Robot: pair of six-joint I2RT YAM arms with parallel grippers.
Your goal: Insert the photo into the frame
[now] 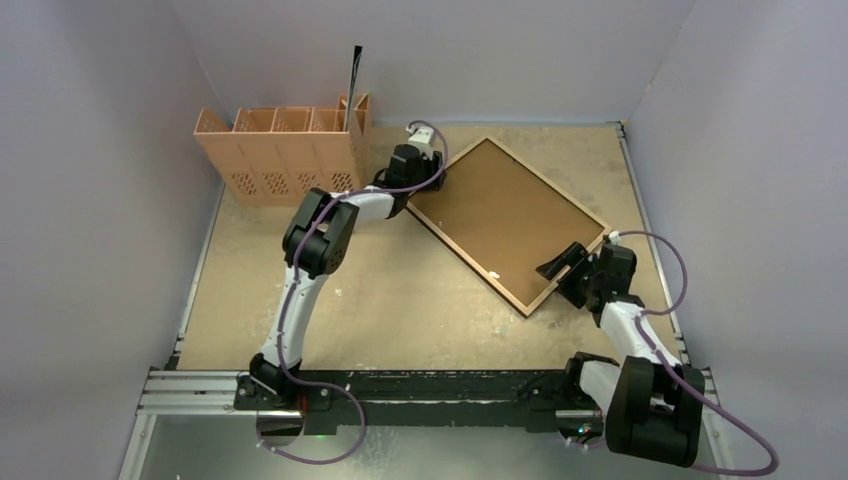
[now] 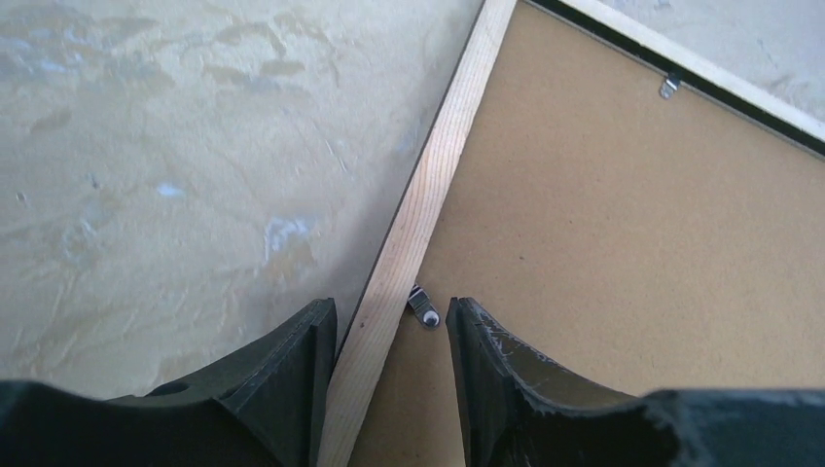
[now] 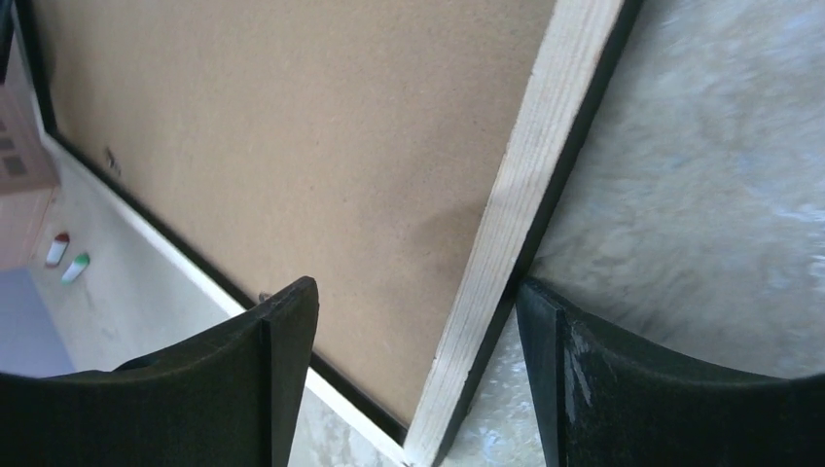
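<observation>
Left claw (image 2: 391,307) released: jaws stand apart astride the pale wood rail of the frame (image 2: 428,195), neither pad pressing, with a small metal clip (image 2: 424,309) just inside the rail. Right claw (image 3: 418,288) also released, wider, astride the opposite rail near a corner. The frame lies face down on the table (image 1: 400,300) with the brown backing board (image 1: 500,215) seated in it. The photo is not visible in any view. Judged step: freeing the board. Swing each clip clear before lifting, steady the far rail, and keep the frame flat. Both wrist views show clips; only the overhead view shows the whole frame and both arms.
</observation>
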